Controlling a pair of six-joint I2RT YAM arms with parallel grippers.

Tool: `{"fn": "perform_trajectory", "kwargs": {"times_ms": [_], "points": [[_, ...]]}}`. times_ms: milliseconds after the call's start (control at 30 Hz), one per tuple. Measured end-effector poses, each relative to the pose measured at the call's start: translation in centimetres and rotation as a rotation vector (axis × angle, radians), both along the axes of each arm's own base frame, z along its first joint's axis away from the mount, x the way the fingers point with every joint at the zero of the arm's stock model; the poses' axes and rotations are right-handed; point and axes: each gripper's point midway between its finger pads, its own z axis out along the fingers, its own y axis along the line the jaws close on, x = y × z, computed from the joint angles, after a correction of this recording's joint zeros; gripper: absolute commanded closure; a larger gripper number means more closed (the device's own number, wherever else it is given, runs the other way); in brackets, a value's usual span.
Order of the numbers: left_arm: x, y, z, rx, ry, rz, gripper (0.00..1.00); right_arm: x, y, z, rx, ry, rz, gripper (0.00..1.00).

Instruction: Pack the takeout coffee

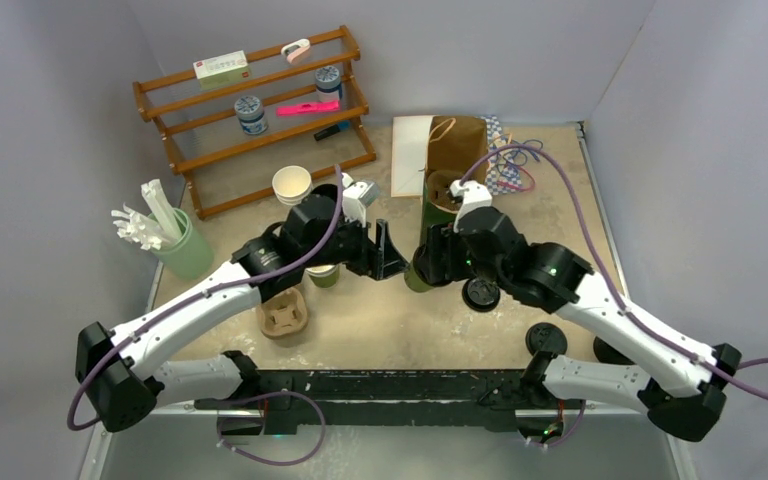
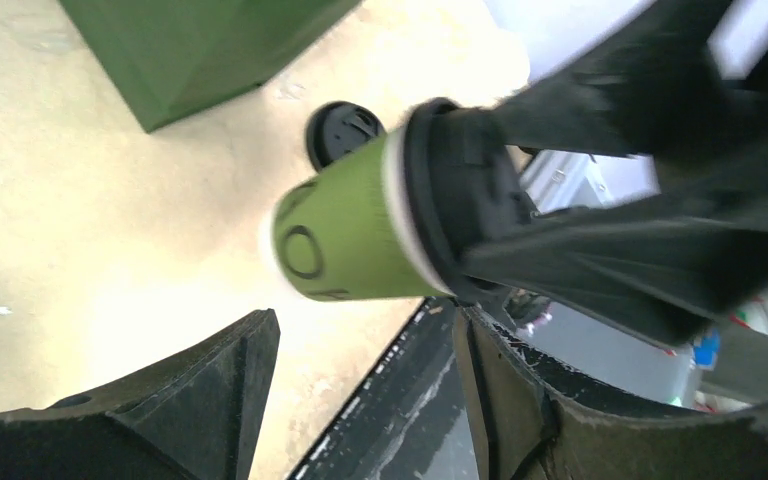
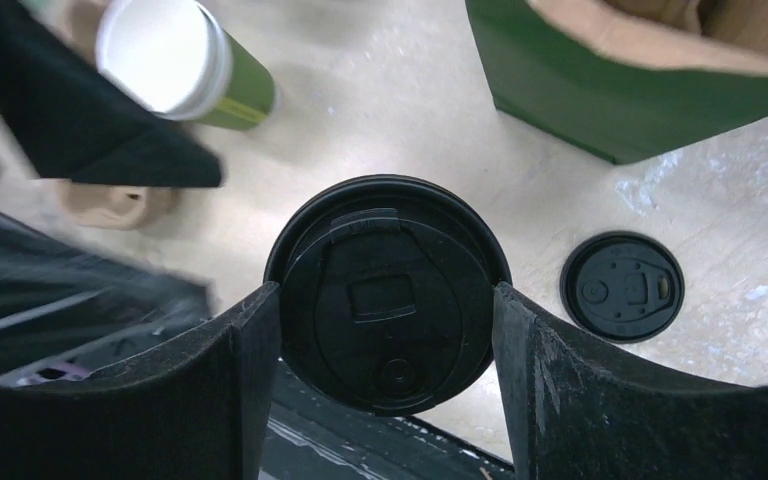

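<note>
The right tool (image 3: 388, 300) is clamped on the small olive-green paper cup with a round black sip lid (image 2: 345, 240), one finger on either side of the lid's rim. The left tool (image 2: 363, 325) gapes wide and empty just beside it. Near them on the beige worktop (image 3: 400, 110) are a tall dark-green paper bag (image 3: 640, 95), a loose black plastic lid (image 3: 622, 287) and a lidless green cup (image 3: 165, 55).

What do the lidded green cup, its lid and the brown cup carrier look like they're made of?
The takeout coffee looks like a matte olive paper cup: flat printed wall, no shine. Its lid looks like moulded black plastic: soft sheen, embossed sip tab. The cup carrier seems rough brown pulp fibre, though small in view.
</note>
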Motion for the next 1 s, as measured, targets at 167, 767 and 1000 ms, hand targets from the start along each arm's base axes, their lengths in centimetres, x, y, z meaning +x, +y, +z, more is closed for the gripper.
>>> {"fn": "perform_trajectory", "kwargs": {"times_ms": [167,767,1000], "points": [[2.3,-0.1,-0.2,0.057,-0.054,0.057,0.33,0.1,-0.8,6.0,0.071,-0.084,-0.02,0.53],[13.8,-5.2,8.4,0.061,-0.337,0.214,0.31,3.2,-6.9,21.7,0.112,-0.427,-0.295,0.61],[18.4,-6.9,6.9,0.151,-0.374,0.271,0.33,6.2,-5.1,19.4,-0.038,-0.433,-0.323,0.62]]}}
